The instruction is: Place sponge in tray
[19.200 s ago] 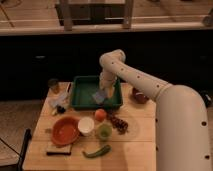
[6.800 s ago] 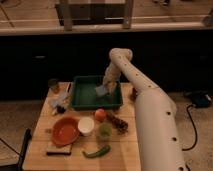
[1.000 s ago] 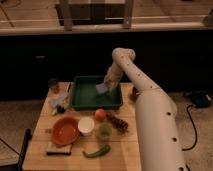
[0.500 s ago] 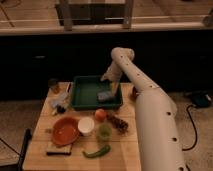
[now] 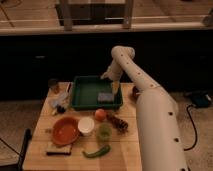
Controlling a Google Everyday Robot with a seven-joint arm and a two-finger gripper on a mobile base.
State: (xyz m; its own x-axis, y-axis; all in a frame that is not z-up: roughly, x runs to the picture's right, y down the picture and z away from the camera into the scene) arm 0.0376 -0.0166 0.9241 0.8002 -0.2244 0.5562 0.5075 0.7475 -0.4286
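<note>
The dark green tray (image 5: 82,85) stands at the back of the wooden table. The pale blue-grey sponge (image 5: 105,96) lies flat inside it, in the front right corner. My gripper (image 5: 106,76) hangs over the tray's back right rim, above the sponge and apart from it, open and holding nothing. The white arm reaches in from the lower right and bends down over the tray.
In front of the tray are an orange fruit (image 5: 100,114), a white cup (image 5: 86,125), an orange bowl (image 5: 65,131), a green cup (image 5: 104,132), a green pepper (image 5: 96,151) and a dark block (image 5: 56,148). A can (image 5: 53,85) stands left of the tray.
The sponge left the gripper and now lies on the tray floor. The gripper has moved toward the tray's back rim.
</note>
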